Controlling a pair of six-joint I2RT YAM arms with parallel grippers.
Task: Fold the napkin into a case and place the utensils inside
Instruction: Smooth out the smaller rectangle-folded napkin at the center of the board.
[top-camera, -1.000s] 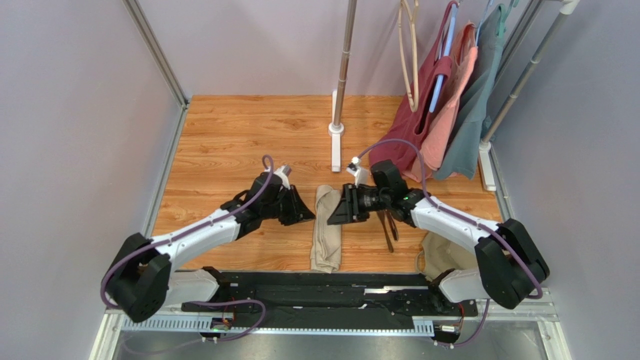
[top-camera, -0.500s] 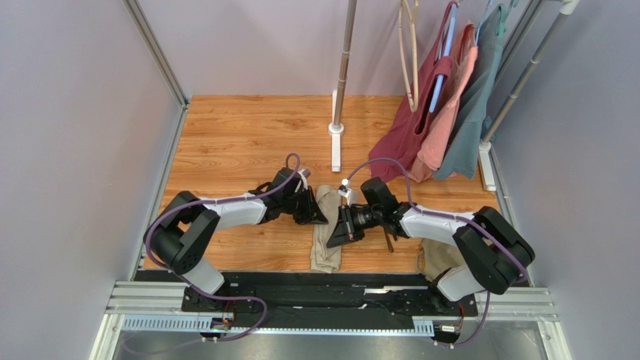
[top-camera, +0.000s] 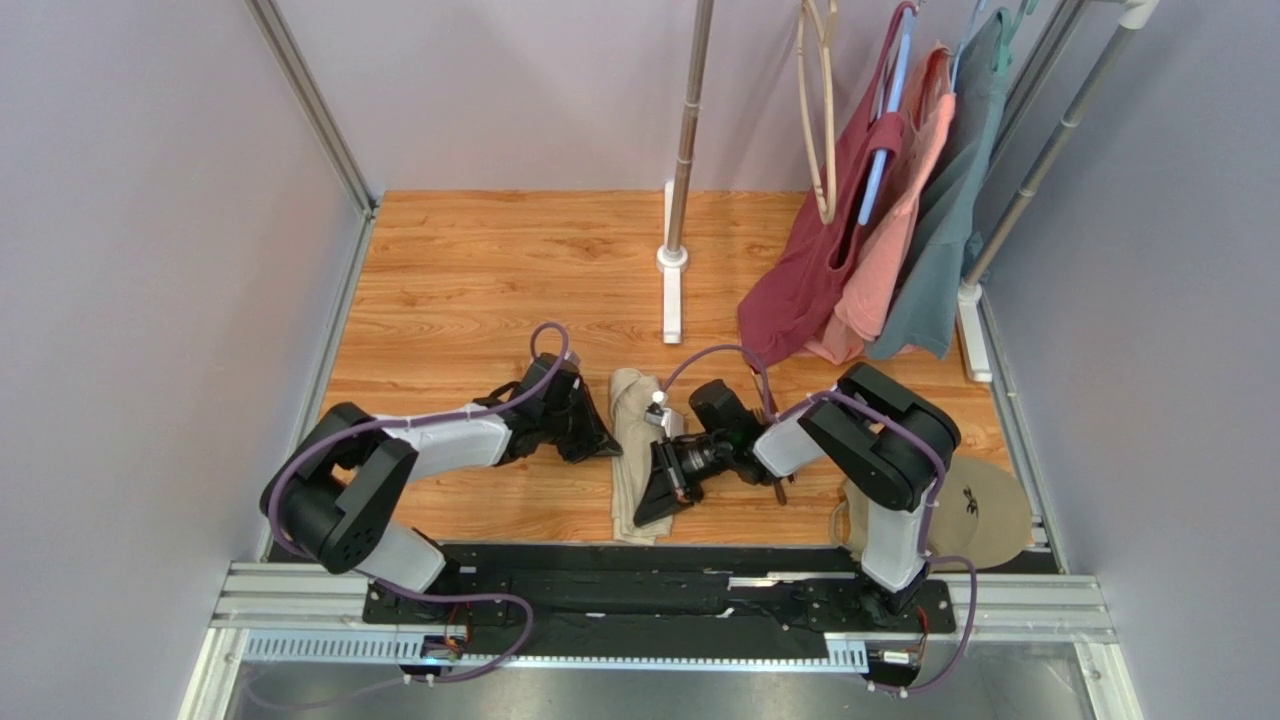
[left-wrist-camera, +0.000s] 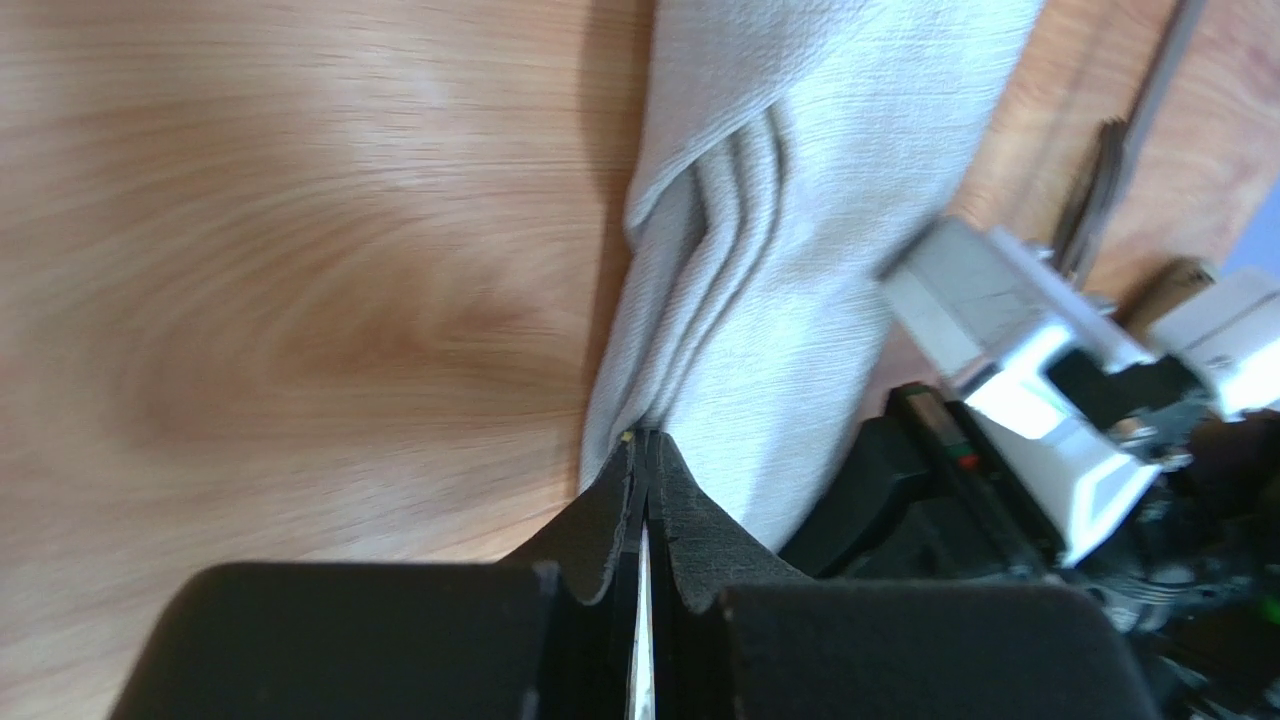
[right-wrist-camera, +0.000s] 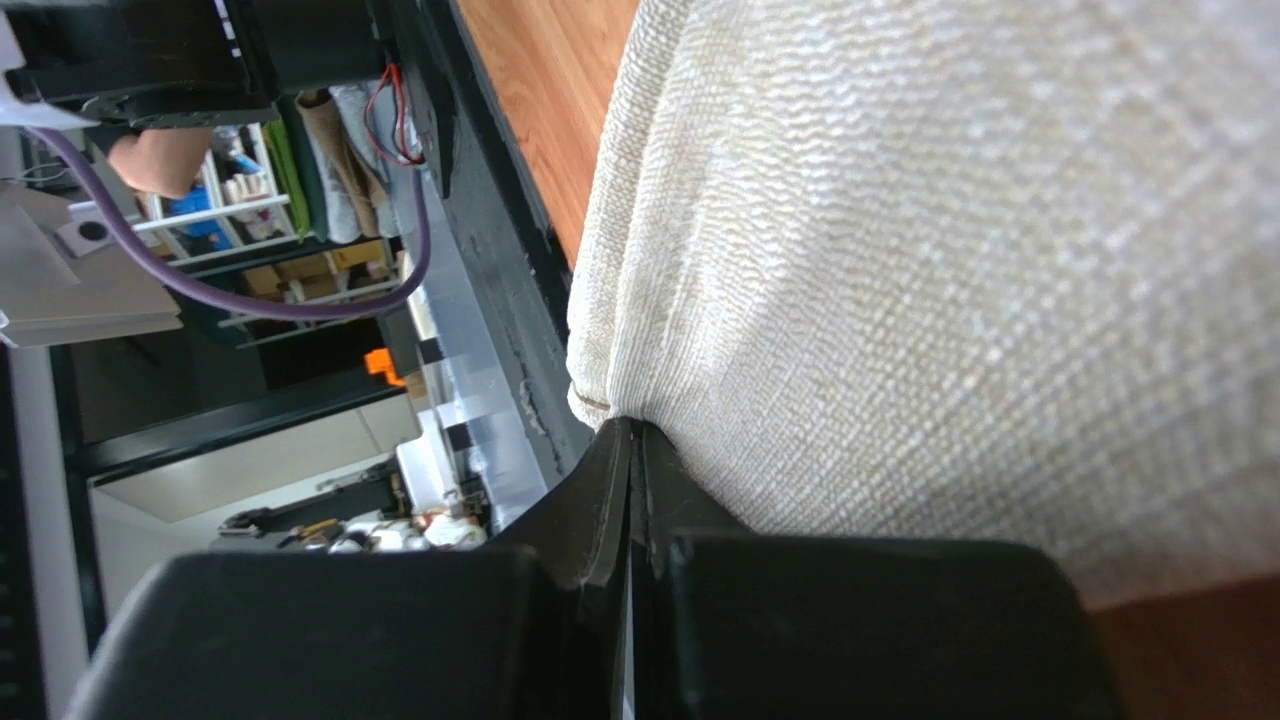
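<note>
— Where does the beige-tan cloth napkin (top-camera: 637, 450) lie?
— It is folded into a narrow oblong strip on the wood-grain tabletop (top-camera: 451, 270), just below the middle of the top view, between the two arms.
— And the left hand (left-wrist-camera: 643, 446)?
— It is closed on the napkin's left edge. In its wrist view, pleats run from the pinched spot toward the upper right.
— The right hand (right-wrist-camera: 631, 438)?
— Closed too, tips together at a hemmed corner at the strip's lower end. Whether cloth sits between them cannot be told.
— The slim dark brown metal utensils (left-wrist-camera: 1104, 168)?
— They lie on bare wood just right of the napkin, mostly hidden under the right arm from above. They show at the upper right of the left wrist view.
— Anything else?
— A round tan disc (top-camera: 984, 510) lies at the lower right, and maroon, salmon and grey-teal garments (top-camera: 864, 255) hang at the upper right.
</note>
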